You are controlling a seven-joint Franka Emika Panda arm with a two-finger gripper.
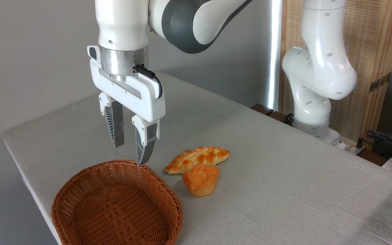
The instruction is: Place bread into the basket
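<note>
1. Grey cloth covers the desk (284, 153) before you, a plain wall behind and a slatted screen at right.
2. Your tool (130, 154) hangs above the far rim of the basket (80, 200), fingers apart and holding nothing.
3. Your bread (201, 180) sits upright on the cloth just right of the empty basket, touching a braided loaf (197, 158) behind it.
4. You would likely shift right and descend, keeping clear of the loaf.

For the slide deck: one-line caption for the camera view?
Open gripper hovers above empty basket; bun and loaf wait on table.
</note>
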